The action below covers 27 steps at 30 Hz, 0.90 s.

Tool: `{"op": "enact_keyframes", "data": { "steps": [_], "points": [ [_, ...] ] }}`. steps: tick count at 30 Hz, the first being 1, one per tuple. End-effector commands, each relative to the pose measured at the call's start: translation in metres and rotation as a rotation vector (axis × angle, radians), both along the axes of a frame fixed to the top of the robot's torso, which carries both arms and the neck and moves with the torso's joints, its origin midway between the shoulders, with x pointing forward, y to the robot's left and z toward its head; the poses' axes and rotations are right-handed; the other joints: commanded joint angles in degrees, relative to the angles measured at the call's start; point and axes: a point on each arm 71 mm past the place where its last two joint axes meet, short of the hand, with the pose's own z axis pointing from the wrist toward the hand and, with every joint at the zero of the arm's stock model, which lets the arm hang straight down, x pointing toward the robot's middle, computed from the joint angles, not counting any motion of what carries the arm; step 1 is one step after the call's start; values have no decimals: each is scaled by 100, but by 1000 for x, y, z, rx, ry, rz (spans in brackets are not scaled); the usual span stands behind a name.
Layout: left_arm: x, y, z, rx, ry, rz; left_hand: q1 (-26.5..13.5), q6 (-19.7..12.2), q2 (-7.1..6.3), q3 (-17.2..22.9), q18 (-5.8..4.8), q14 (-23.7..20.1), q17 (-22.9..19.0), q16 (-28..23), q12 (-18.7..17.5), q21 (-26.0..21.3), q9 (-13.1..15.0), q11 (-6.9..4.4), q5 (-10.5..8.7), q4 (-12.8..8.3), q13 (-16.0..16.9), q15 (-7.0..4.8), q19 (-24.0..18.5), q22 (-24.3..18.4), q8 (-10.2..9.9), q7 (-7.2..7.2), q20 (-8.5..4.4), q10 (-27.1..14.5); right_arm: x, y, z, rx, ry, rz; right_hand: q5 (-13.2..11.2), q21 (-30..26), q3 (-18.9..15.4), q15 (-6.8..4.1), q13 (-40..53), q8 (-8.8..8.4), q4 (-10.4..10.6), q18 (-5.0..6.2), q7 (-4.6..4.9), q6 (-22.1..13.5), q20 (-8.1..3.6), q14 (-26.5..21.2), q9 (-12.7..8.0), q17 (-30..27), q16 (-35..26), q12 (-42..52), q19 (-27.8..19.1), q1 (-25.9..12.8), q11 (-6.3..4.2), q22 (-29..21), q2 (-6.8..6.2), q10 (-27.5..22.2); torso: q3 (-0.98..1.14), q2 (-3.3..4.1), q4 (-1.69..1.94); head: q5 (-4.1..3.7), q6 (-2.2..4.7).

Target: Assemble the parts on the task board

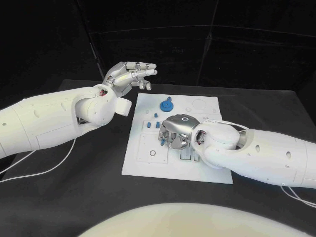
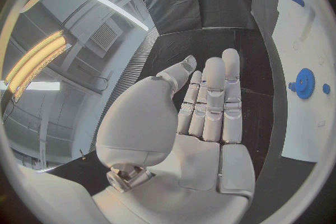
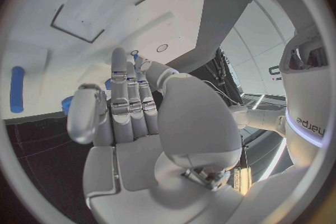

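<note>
Currently right hand (image 1: 176, 132) hovers over white task board's (image 1: 208, 173) centre, fingers curled, grip can't tell; blue gear (image 1: 166, 105) just beyond. Left hand (image 1: 132, 74) spread, off board's far-left corner.

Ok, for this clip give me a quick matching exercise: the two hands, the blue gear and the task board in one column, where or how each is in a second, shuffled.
Things:
1. left hand
2. right hand
3. blue gear
4. task board

Places or states:
A. lies flat in the middle of the black table
B. sits on the far part of the board
C. raised beyond the board's far left corner, holding nothing
D. low over the board's middle, above small blue parts

Pairs: 1-C, 2-D, 3-B, 4-A
</note>
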Motion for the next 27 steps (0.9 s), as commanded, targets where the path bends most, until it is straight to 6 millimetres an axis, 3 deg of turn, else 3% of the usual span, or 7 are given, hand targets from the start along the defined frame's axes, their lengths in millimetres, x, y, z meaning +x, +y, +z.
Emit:
{"op": "enact_keyframes", "data": {
  "steps": [1, 27],
  "points": [
    [0, -1, 2, -12, -12, -4, 19, -46, -20, -40, 69, -14, -8, -18, 39, -23, -9, 6, 20, 3, -6, 27, -15, -7, 10, -1, 14, -44, 0, 1, -1, -16, -3, 14, -38, 20, 10, -42, 9, -3, 25, -48, 19, 38, -17, 18, 6, 7, -33, -5, 23, -30, 16, -9, 5, 35, 0, -2, 4, 4, -7],
    [0, 0, 2, -11, -11, -2, 16, -47, -14, -55, 69, -16, -11, -14, 53, -29, -7, 5, 21, 6, -3, 30, -15, -11, 14, -1, 18, -49, 2, 2, -6, -47, 16, 18, -42, 15, 7, -41, 11, -7, 30, -46, 21, 37, -17, 20, 4, 9, -34, -9, 16, -35, 18, -18, 11, 31, 2, 1, 0, 19, -61]
  ]
}}
